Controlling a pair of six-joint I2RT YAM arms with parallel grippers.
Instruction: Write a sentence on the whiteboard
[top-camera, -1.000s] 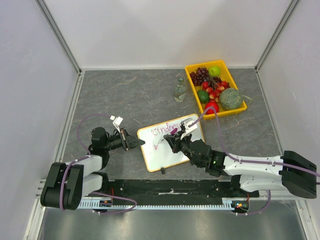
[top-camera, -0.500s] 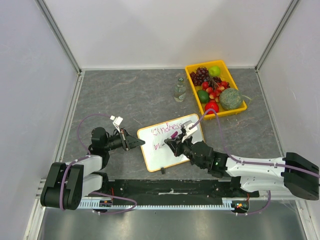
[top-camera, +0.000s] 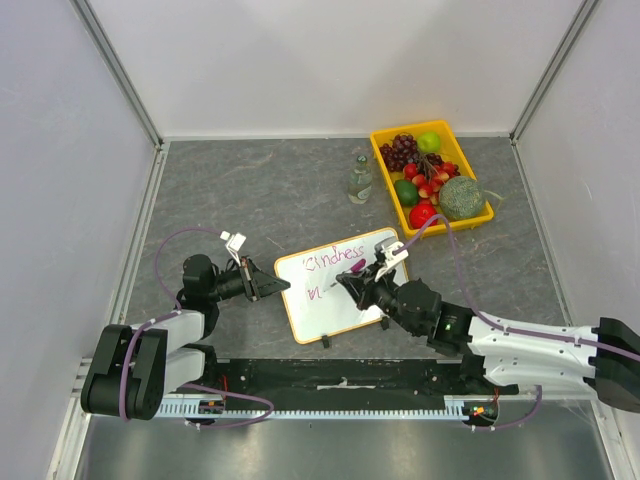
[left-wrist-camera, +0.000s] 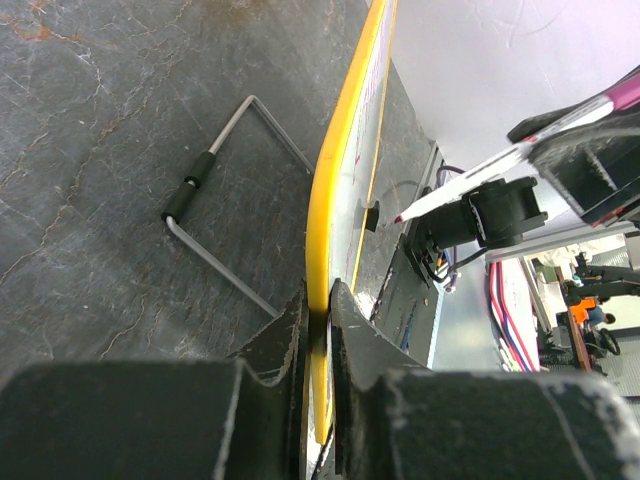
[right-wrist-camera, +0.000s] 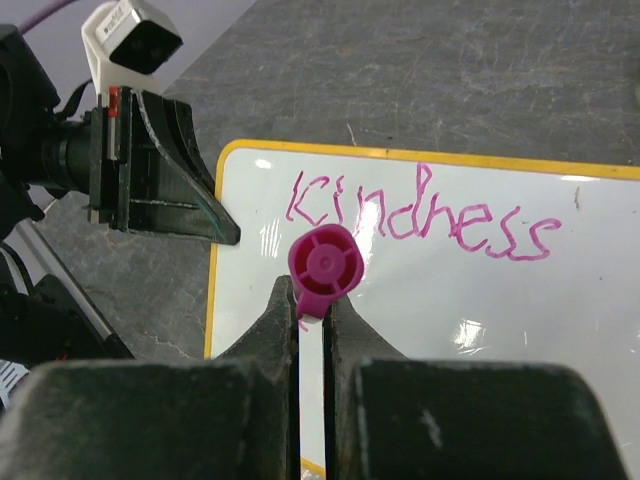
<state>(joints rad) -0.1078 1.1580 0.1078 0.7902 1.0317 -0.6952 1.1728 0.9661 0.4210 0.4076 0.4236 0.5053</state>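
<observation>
The whiteboard (top-camera: 335, 305) lies tilted on the grey table in front of the arms. Its yellow rim shows edge-on in the left wrist view (left-wrist-camera: 345, 150). The sentence reads "Kindness" (top-camera: 335, 257) in purple-pink on the top line, also clear in the right wrist view (right-wrist-camera: 420, 212). A few short strokes (top-camera: 312, 293) begin a second line. My left gripper (top-camera: 280, 286) (left-wrist-camera: 320, 310) is shut on the board's left rim. My right gripper (top-camera: 358, 283) (right-wrist-camera: 310, 300) is shut on a purple-pink marker (top-camera: 352, 270) (right-wrist-camera: 322, 265), tip down over the board. The marker also shows in the left wrist view (left-wrist-camera: 520, 150).
A yellow fruit tray (top-camera: 480, 222) with grapes, apples and a melon stands at the back right. A small bottle (top-camera: 359, 180) stands left of it. The board's wire stand (left-wrist-camera: 215, 160) sticks out behind it. A black clip (top-camera: 326, 341) sits on its near edge.
My right gripper has moved to the right along the board with the marker. Short purple strokes have appeared under "Kindness". The left gripper has not moved.
</observation>
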